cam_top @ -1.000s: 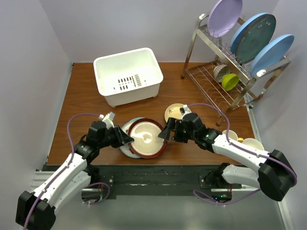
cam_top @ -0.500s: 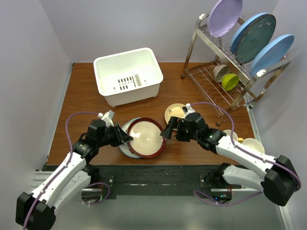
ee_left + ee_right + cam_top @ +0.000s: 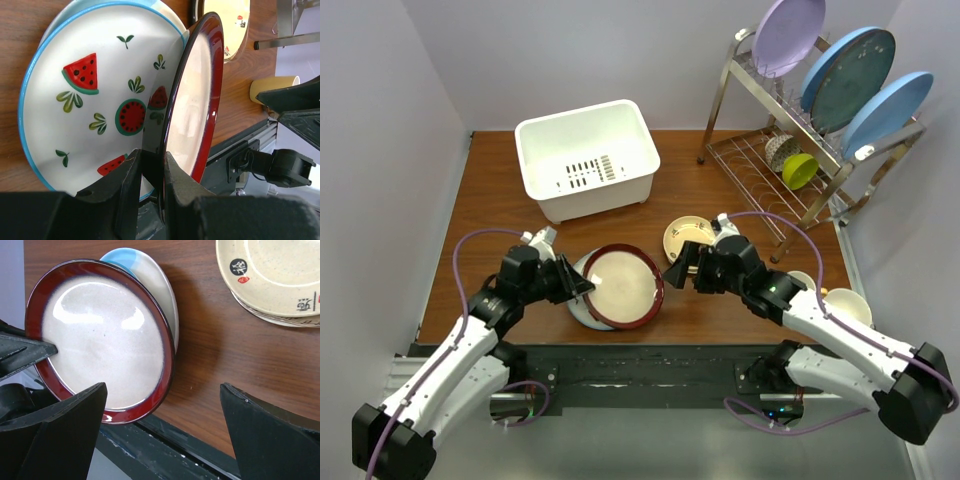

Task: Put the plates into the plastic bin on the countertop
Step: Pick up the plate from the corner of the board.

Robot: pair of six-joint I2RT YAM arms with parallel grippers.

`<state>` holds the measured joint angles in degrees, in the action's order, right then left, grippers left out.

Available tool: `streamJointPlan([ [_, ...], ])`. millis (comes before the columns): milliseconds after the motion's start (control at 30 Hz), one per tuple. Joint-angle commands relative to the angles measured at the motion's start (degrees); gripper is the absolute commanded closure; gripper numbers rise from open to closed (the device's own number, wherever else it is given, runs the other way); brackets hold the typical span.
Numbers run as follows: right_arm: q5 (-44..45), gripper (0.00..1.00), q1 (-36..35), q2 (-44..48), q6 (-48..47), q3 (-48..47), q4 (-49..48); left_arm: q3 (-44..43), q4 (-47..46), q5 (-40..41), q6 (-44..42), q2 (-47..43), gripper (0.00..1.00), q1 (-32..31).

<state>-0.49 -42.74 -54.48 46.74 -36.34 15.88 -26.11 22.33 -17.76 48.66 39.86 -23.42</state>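
A maroon-rimmed cream plate (image 3: 623, 287) (image 3: 102, 335) is tilted up off the stack, and my left gripper (image 3: 582, 287) (image 3: 152, 162) is shut on its left rim. Under it, on top of another plate, lies a white plate with watermelon motifs and a blue edge (image 3: 100, 100) (image 3: 150, 275). My right gripper (image 3: 677, 270) (image 3: 162, 386) hangs wide open just right of the lifted plate, holding nothing. A smaller tan plate (image 3: 688, 237) (image 3: 275, 275) sits behind that gripper. The white plastic bin (image 3: 590, 180) stands at the back left with nothing visible inside.
A chrome dish rack (image 3: 770, 170) at the back right holds upright lilac (image 3: 788, 35) and blue (image 3: 848, 75) plates and a yellow-green cup (image 3: 800, 170). Cream cups (image 3: 845, 300) stand near the front right edge. The table's black front rail (image 3: 165, 440) lies just below the plates.
My right gripper has drawn back to the right, away from the maroon-rimmed plate. The left gripper has kept its hold, and the plate has shifted slightly left.
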Motion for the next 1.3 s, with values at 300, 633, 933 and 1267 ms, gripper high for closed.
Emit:
streamJointPlan([
  [300, 3.74, 0.01, -0.15, 2.98, -2.0, -3.04, 2.93, -10.09, -1.59, 1.76, -1.73, 0.05, 1.0, -0.05],
  [633, 3.13, 0.01, -0.15, 2.01, -1.83, -2.6, 2.58, -15.72, -1.23, 1.41, -1.03, 1.36, 1.0, -0.05],
  [933, 2.95, 0.01, -0.24, 1.74, -1.74, -2.34, 2.4, -21.0, -2.02, 1.24, -1.47, 5.4, 1.0, -0.05],
  [1267, 2.51, 0.01, -0.24, 1.74, -1.83, -2.33, 2.23, -30.04, -2.11, 1.24, -4.54, 13.66, 1.0, 0.04],
])
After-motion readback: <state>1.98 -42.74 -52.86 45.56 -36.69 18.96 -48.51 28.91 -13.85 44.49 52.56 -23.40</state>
